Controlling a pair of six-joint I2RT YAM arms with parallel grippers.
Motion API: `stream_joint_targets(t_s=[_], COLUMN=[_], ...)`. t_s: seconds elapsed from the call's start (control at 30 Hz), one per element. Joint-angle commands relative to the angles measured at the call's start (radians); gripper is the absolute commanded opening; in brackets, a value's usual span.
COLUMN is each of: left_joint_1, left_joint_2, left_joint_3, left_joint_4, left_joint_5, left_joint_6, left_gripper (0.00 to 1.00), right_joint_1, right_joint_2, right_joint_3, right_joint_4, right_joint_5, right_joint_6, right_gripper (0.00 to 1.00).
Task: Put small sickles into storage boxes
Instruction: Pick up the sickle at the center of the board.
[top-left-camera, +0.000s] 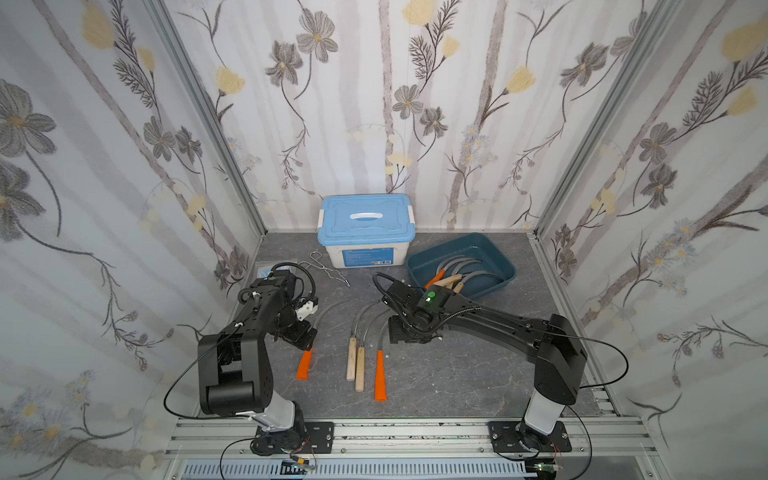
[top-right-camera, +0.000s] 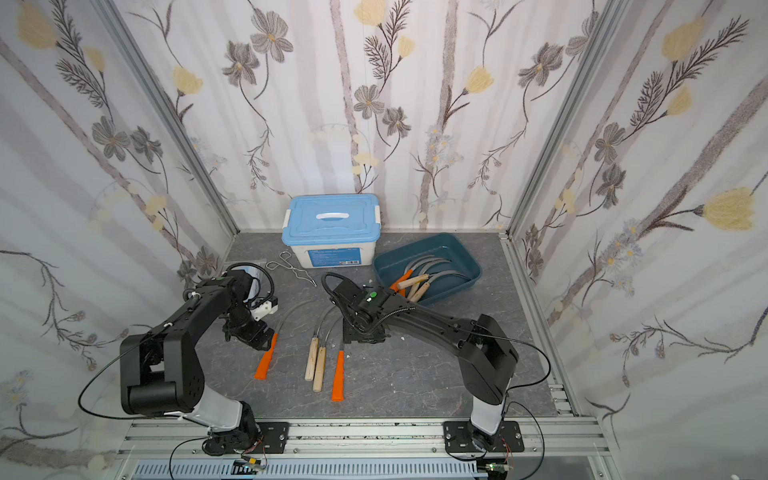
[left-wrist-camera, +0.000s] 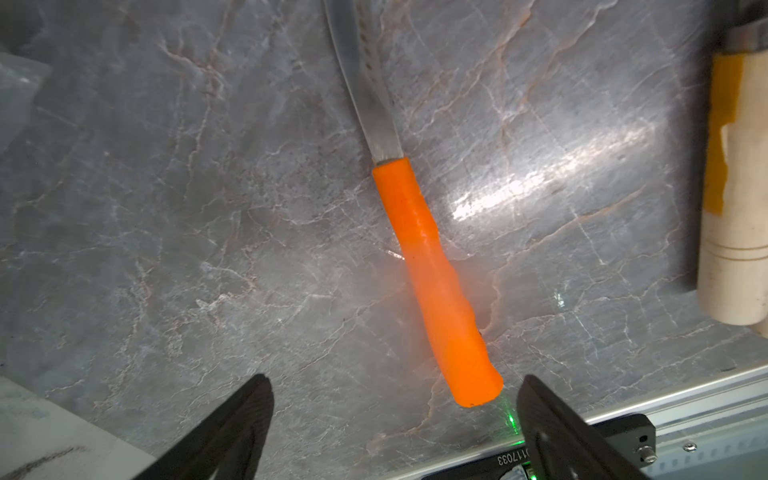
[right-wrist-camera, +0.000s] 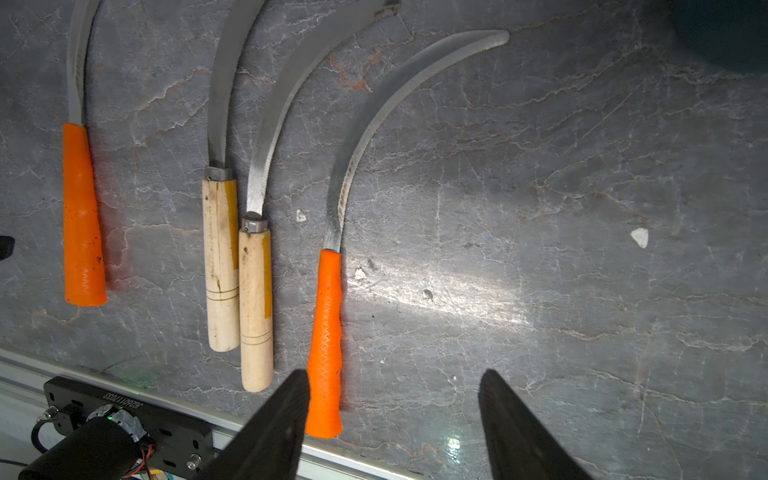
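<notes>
Four small sickles lie side by side on the grey marbled table in both top views: an orange-handled one (top-left-camera: 304, 365), two wooden-handled ones (top-left-camera: 352, 361) and another orange-handled one (top-left-camera: 380, 376). My left gripper (left-wrist-camera: 395, 378) hangs open over the leftmost orange handle (left-wrist-camera: 432, 282), whose butt end lies between the fingers without touching them. My right gripper (right-wrist-camera: 395, 372) is open and holds nothing, with the other orange handle (right-wrist-camera: 326, 340) just beside one finger. The teal storage box (top-left-camera: 465, 247) at the back right holds several sickles (top-left-camera: 446, 282).
A white box with a light blue lid (top-left-camera: 365, 228) stands against the back wall. Wire tongs (top-left-camera: 328, 270) lie in front of it. A clear packet (top-left-camera: 264, 272) lies behind my left arm. An aluminium rail (top-left-camera: 395, 432) edges the table's front, and papered walls close three sides.
</notes>
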Motion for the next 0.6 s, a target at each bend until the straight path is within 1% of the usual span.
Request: stream_joint_targets(t_s=[0.0,0.33,0.57], left_joint_1=[-0.002,-0.027,-0.052], left_joint_2=[0.039,0.109,0.148], left_joint_3=[0.006,0.02,-0.008], left_joint_4=[0.007,0.045,0.077], left_joint_5=[-0.015,-0.013,-0.031], left_joint_6=[-0.025,-0.068,-0.084], left_gripper=[0.94,0.94,0.92], right_joint_1=[0.001,-0.002,-0.01], right_joint_2=[-0.015,-0.019,-0.012], right_joint_3=[-0.016,-0.029,-0.025], right_joint_4=[0.037,0.032,0.026], right_joint_5=[0.021,0.023,0.018], right_joint_6=[0.03,0.029,0.024], right_gripper=[0.67,0.67,0.67])
